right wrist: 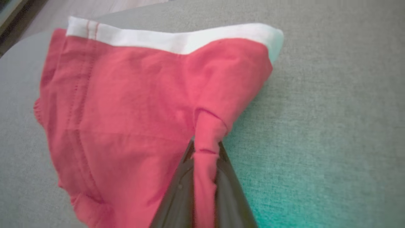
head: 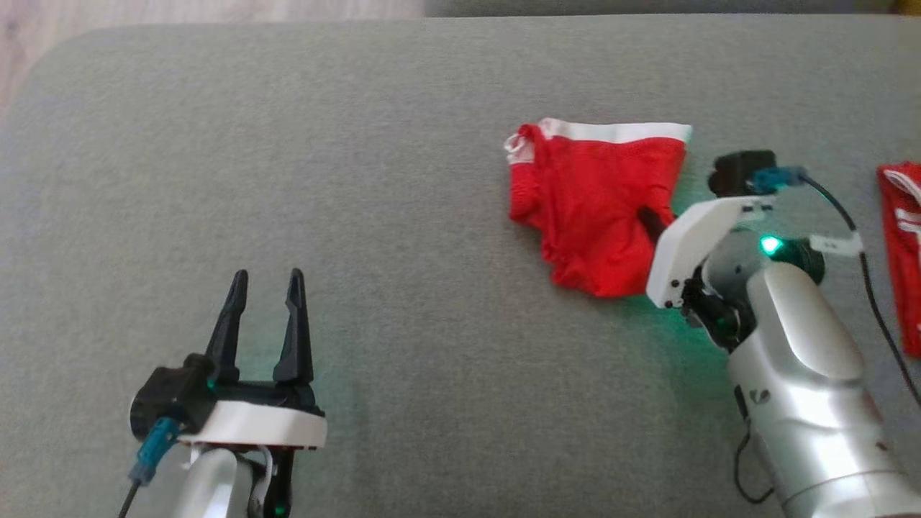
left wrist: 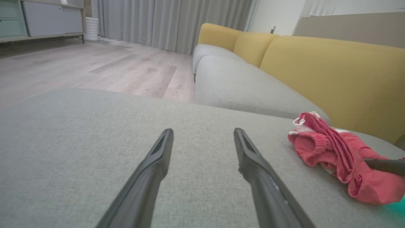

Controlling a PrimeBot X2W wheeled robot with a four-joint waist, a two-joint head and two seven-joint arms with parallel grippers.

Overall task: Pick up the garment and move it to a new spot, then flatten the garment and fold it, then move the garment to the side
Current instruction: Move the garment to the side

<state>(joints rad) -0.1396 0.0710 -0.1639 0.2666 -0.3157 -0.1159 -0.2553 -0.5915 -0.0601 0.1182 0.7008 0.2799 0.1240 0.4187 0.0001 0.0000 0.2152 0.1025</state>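
Note:
The garment (head: 590,208) is a red pair of shorts with a white waistband, lying crumpled on the grey cushion (head: 360,216) right of centre. My right gripper (head: 651,221) reaches into its right side, and in the right wrist view a fold of red fabric (right wrist: 205,152) is pinched between its shut fingers (right wrist: 180,186). My left gripper (head: 266,284) rests at the lower left, open and empty, well away from the cloth. In the left wrist view the garment (left wrist: 335,155) lies to the right of my spread fingers (left wrist: 152,171), with the right gripper's dark finger (left wrist: 384,166) poking into it.
A second red cloth with white stripes (head: 903,244) lies at the right edge of the cushion. A yellow-backed sofa (left wrist: 316,66) stands behind the cushion, with wooden floor (left wrist: 95,66) to the left. The cushion's far edge (head: 432,21) runs along the top.

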